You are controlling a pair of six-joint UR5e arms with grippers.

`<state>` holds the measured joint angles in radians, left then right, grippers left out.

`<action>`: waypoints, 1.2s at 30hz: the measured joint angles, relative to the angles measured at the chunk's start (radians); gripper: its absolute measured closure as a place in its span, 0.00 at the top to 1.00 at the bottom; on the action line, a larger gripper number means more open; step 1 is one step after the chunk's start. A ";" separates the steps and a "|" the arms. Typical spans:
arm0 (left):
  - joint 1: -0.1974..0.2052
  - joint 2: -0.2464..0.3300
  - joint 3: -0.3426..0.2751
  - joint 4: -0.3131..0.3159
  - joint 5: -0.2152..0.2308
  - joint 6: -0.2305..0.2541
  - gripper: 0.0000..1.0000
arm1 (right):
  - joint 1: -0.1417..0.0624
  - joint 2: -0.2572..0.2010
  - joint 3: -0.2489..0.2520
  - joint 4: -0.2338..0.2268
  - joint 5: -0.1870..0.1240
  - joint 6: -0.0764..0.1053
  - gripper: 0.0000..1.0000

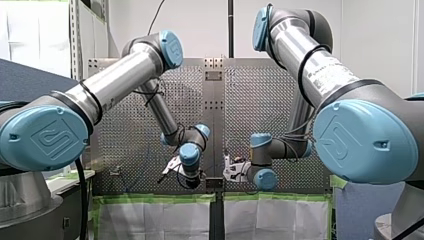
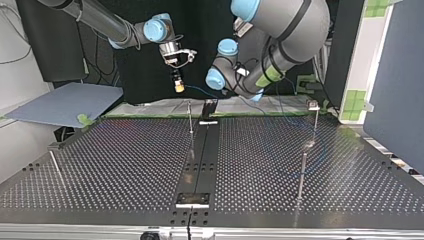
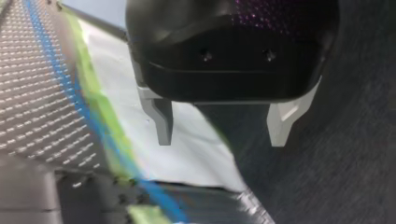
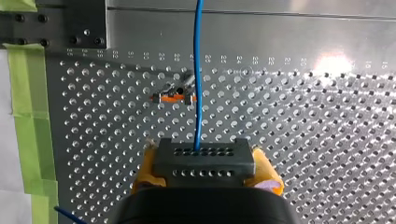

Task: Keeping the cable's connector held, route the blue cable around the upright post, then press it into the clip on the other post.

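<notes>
Connector (image 4: 203, 161), a dark block with rows of holes, clamped between the yellow pads (image 4: 144, 169) of my right gripper (image 4: 205, 171). The blue cable (image 4: 198, 70) leaves the block's face and runs straight ahead of that gripper, its long axis in line with the fingers, over the perforated panel (image 4: 317, 140). It passes just beside a small orange and metal piece (image 4: 174, 94) ahead of the gripper; what that piece is cannot be told. My left gripper (image 3: 222, 134) hangs with fingers spread and nothing between them, the cable lying off to one side beneath it. My right arm is nearer the cable's end, so it probably leads the routing.
</notes>
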<state>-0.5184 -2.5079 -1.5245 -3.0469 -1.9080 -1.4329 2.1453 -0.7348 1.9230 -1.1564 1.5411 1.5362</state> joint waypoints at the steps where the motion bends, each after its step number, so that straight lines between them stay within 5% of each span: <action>1: 0.000 -0.008 0.000 -0.008 0.009 -0.009 1.00 | 0.001 0.000 0.000 0.000 0.000 0.000 0.00; 24: 0.025 -0.032 0.000 0.113 0.182 -0.186 1.00 | 0.001 -0.002 -0.002 0.002 -0.002 0.014 0.00; 36: 0.029 -0.021 -0.003 0.035 0.106 -0.288 1.00 | -0.003 -0.002 -0.003 0.003 0.002 0.016 0.00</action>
<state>-0.4895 -2.5287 -1.5272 -3.0122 -1.8018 -1.7212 2.1426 -0.7372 1.9200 -1.1530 1.5435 1.5526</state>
